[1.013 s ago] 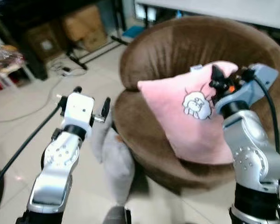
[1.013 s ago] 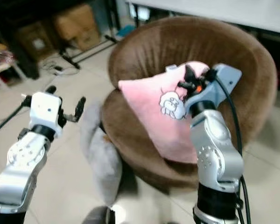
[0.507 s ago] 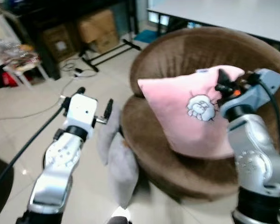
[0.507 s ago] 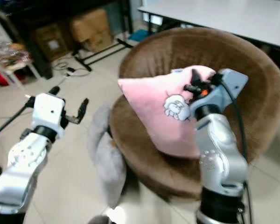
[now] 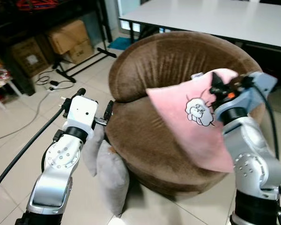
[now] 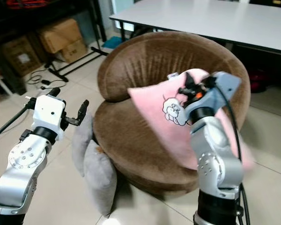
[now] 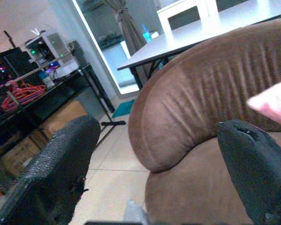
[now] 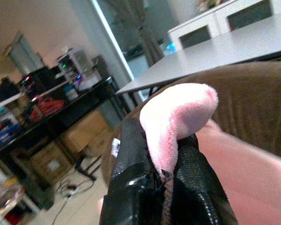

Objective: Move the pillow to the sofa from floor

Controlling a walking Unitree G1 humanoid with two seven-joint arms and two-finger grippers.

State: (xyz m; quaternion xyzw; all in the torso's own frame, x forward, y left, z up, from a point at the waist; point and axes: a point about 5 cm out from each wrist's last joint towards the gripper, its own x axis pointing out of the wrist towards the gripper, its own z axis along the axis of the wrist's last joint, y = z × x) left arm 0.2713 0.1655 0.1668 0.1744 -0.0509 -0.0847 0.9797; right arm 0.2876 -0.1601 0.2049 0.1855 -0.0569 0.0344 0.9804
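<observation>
Pillow [image 5: 192, 117] pinched by corner in right gripper [image 5: 218, 89], hanging over sofa [image 5: 150, 140]; left gripper [image 5: 92, 104] spread, empty.

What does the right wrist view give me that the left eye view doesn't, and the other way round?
Right wrist view: the two black fingers pinching a corner of the pink pillow up close. Left eye view: the left gripper open beside the brown sofa, the grey cushions on the floor against its base, and the pillow's sheep print. Both share the pillow, the sofa back, the white table and the cardboard boxes.
</observation>
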